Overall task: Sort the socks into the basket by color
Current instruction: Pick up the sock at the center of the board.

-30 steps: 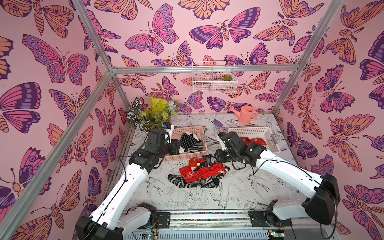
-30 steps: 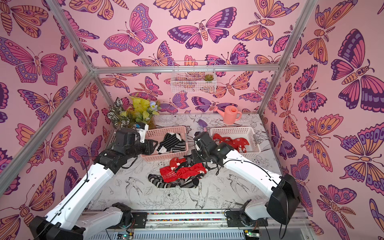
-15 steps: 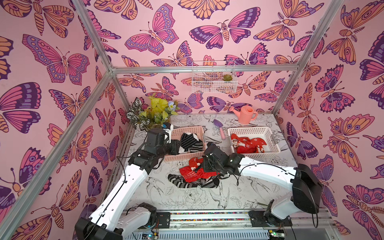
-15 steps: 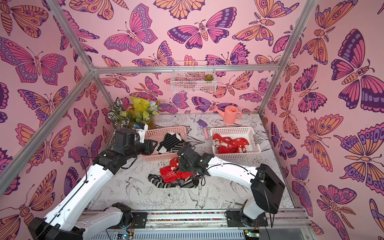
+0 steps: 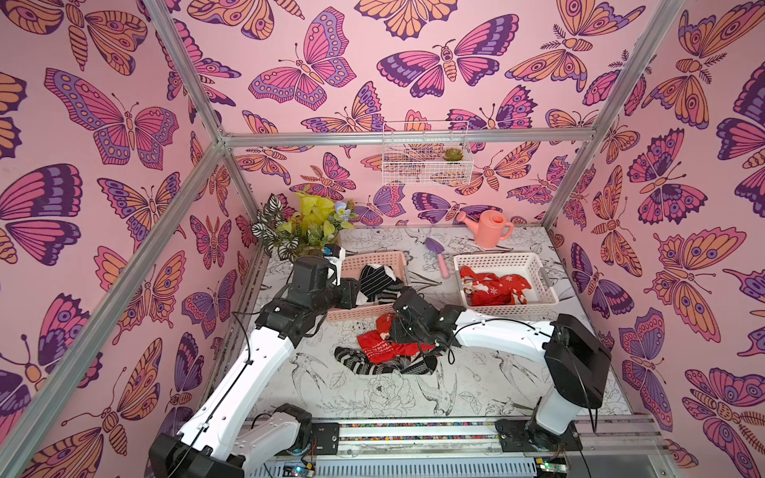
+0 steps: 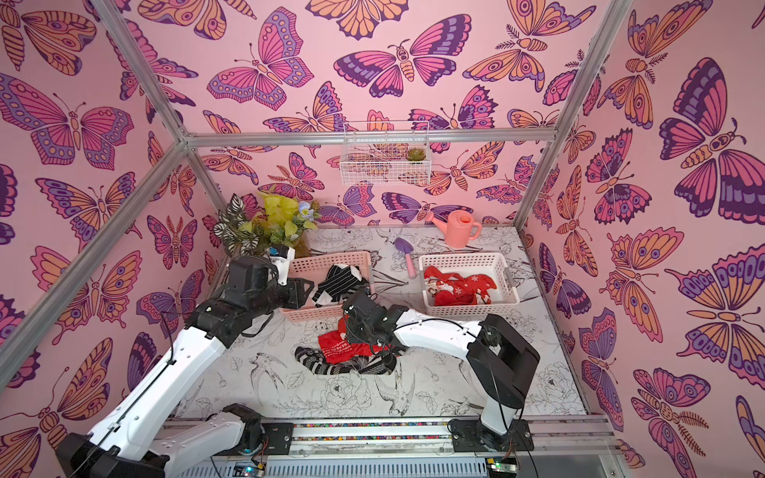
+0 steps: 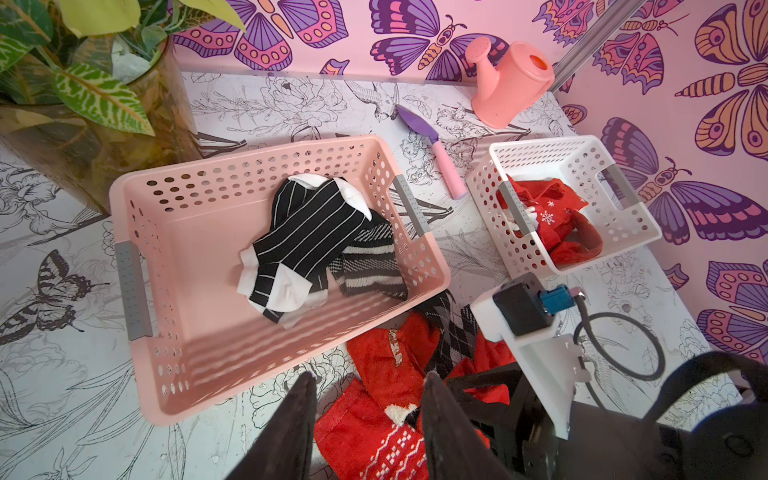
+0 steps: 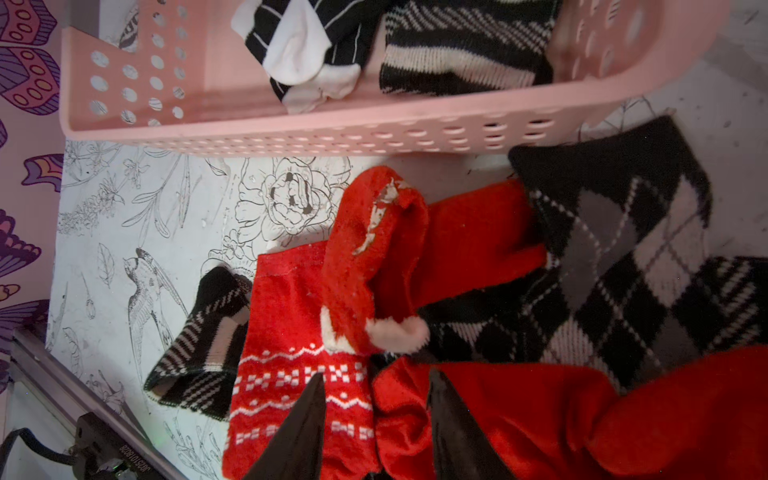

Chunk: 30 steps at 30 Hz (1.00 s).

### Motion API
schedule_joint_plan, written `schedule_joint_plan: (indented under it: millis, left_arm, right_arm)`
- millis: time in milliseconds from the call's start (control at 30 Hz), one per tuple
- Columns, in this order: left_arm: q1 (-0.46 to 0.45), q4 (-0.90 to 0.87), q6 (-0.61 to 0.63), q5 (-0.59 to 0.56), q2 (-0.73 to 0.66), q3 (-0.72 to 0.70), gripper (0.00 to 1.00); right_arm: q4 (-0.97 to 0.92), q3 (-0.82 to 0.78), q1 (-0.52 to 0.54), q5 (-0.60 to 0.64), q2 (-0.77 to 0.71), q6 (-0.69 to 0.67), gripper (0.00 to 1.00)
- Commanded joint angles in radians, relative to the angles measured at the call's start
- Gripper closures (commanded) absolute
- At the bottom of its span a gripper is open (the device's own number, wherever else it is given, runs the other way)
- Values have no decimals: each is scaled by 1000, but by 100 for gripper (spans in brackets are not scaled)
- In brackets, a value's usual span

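Observation:
Black-and-white socks [image 5: 378,281] [image 7: 307,232] lie in the pink basket [image 5: 374,256] [image 7: 257,156]. Red socks [image 5: 494,287] lie in the white basket [image 5: 496,258] [image 7: 544,143]. A loose pile sits on the table in front of the pink basket: a red patterned sock [image 8: 286,374] [image 5: 372,345], a red Santa sock [image 8: 374,257], an argyle sock [image 8: 623,266] and a striped sock [image 5: 356,360]. My right gripper [image 8: 377,374] [image 5: 391,331] is low over the pile's red socks, open. My left gripper [image 7: 370,378] [image 5: 347,291] hovers open and empty by the pink basket's left front.
A pink watering can [image 5: 490,227] and a purple trowel [image 5: 439,256] lie at the back of the table. A potted plant [image 5: 302,227] stands in the back left corner, close to my left arm. A wire shelf [image 5: 426,153] hangs on the back wall.
My right arm has swung left from beside the white basket and come down over the sock pile, its jaws spreading wider. The left arm has not moved.

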Motion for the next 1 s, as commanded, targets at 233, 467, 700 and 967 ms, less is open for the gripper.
schedule_joint_plan:
  millis: [233, 467, 700, 967]
  left_arm:
    - [8, 6, 13, 4, -12, -16, 56]
    - [8, 7, 13, 9, -11, -16, 56]
    - [8, 7, 12, 9, -9, -16, 56]
    - [9, 6, 13, 9, -9, -16, 56]
  right_arm:
    - [-20, 76, 5, -18, 61, -10, 53]
    - [-61, 120, 4, -9, 96, -25, 53]
    - [-99, 141, 1, 19, 102, -31, 53]
    - [-146, 144, 0, 63, 78, -53, 53]
